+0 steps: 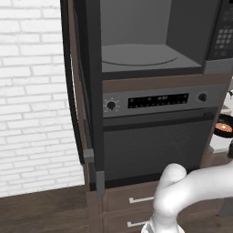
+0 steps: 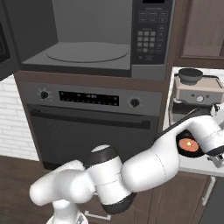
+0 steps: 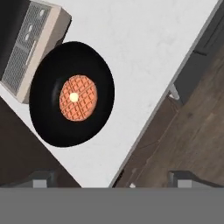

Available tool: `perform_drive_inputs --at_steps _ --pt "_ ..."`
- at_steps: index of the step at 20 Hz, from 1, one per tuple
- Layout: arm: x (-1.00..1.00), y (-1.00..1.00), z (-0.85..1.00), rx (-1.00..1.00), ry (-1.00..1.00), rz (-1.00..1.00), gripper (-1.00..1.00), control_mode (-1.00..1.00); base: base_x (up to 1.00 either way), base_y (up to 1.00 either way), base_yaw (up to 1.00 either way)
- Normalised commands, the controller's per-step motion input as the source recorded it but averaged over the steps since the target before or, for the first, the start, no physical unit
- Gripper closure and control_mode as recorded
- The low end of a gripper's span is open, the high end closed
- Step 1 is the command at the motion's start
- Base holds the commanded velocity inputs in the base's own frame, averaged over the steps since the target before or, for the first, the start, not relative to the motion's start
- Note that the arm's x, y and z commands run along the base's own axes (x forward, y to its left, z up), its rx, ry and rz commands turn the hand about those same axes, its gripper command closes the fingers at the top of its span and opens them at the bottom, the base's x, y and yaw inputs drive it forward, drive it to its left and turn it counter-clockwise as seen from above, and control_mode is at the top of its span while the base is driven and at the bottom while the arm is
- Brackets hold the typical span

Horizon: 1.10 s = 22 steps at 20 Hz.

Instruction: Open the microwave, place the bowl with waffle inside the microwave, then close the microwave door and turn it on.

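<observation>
1. The hand (image 3: 112, 179) hangs above the white worktop (image 3: 144, 52), fingers spread wide, holding and touching nothing.
2. The small round black bowl (image 3: 72, 94) with an orange waffle (image 3: 78, 98) sits near the worktop's edge.
3. The dark grey microwave (image 2: 92, 37) stands open.

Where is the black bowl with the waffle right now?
The bowl sits on the white counter to the right of the oven, beside the beige coffee machine, with the waffle in its middle.

arm (image 2: 144, 168): reached out low toward the right of the microwave (image 2: 96, 35), elbow bent, forearm sloping up to the wrist
gripper (image 3: 111, 178): pointed down, well right of the microwave
jaws: spread wide, nothing between them
</observation>
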Motion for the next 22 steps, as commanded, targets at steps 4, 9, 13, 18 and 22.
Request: perform_drive_inputs --at_steps 4,9,13,18,22 --pt "0.33 -0.01 0.00 0.11 0.07 -0.01 -1.00 -1.00 0.00 0.00 0.00" --pt "0.41 0.17 -0.18 0.03 0.18 -0.09 -1.00 -1.00 0.00 0.00 0.00" --pt "0.40 0.25 -0.31 0.01 0.22 -0.14 -1.00 -1.00 0.00 0.00 0.00" --pt "0.25 0.01 -0.55 0.10 0.14 -0.19 -1.00 -1.00 0.00 0.00 0.00" --pt "0.01 0.00 -0.53 0.21 0.06 -0.18 -1.00 -1.00 0.00 0.00 0.00"
